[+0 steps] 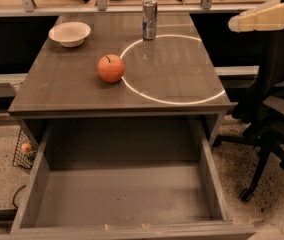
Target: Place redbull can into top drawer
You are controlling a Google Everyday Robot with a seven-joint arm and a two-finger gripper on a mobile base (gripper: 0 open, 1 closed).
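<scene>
We see the can (149, 19) standing upright at the far edge of the table (62, 84), on the rim of a bright ring (174, 102) marked on the top. An apple (111, 68) sits just outside the ring's left side, and a white bowl (69, 33) rests at the far left corner. The drawer (122, 194) below is pulled wide open (nothing lies on its flat bottom). Our gripper (234, 24) hangs in the air off the table's right side, well apart from the can, above a dark chair (282, 129); whether it is released or clenched we cannot tell.
</scene>
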